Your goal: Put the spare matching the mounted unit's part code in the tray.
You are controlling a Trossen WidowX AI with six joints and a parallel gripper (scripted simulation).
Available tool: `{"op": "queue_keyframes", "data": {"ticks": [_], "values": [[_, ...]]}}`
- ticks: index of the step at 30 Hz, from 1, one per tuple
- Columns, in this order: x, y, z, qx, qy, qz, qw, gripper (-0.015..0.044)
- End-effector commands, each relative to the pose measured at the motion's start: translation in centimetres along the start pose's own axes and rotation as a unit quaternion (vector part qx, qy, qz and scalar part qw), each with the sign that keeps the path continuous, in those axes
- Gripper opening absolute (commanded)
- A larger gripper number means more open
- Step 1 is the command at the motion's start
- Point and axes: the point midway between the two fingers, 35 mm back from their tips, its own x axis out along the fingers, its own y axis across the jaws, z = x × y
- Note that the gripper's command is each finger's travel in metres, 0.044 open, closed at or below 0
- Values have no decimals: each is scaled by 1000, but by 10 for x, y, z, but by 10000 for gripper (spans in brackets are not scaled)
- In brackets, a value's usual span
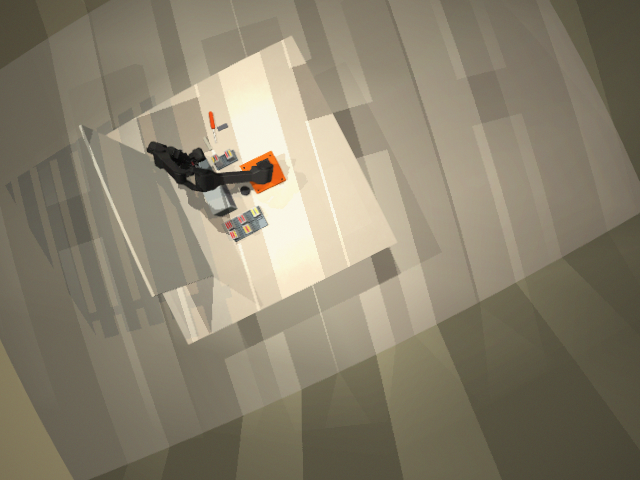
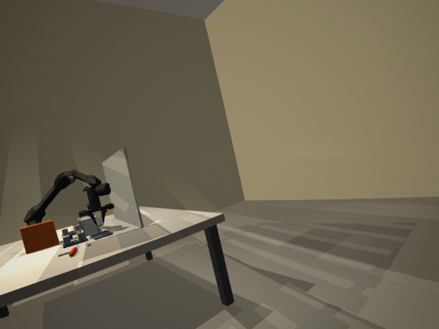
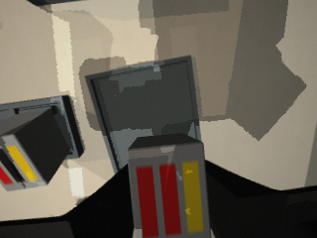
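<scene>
My gripper (image 3: 162,162) (image 2: 99,223) is shut on a grey spare block (image 3: 169,185) with two red stripes and one yellow stripe. The block is above the near end of the shallow grey tray (image 3: 149,101) (image 2: 102,236); the tray's near part is hidden behind it. Another striped block (image 3: 42,144), with red, black and yellow, sits in a small rack (image 3: 75,129) left of the tray. A larger rack (image 1: 251,223) holds several striped blocks. I cannot tell which unit is the mounted one, and no part code is readable.
A grey box-like housing (image 1: 218,200) (image 2: 89,225) stands near the tray. A tall panel (image 1: 116,211) (image 2: 121,187) rises beyond the gripper. An orange-handled screwdriver (image 1: 211,119) (image 2: 73,251), an orange plate (image 1: 279,177) (image 2: 38,236) and a dark round object (image 1: 245,190) are also there.
</scene>
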Motion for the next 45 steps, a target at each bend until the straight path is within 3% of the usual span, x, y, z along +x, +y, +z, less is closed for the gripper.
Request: {"op": "queue_keyframes", "data": {"ticks": [1,44,45], "values": [[4,0,1,2,-3,-2,1000,0],[41,6,5,2,-5,-1,1000,0],[38,6,4,0,-2,0,1000,26]]}}
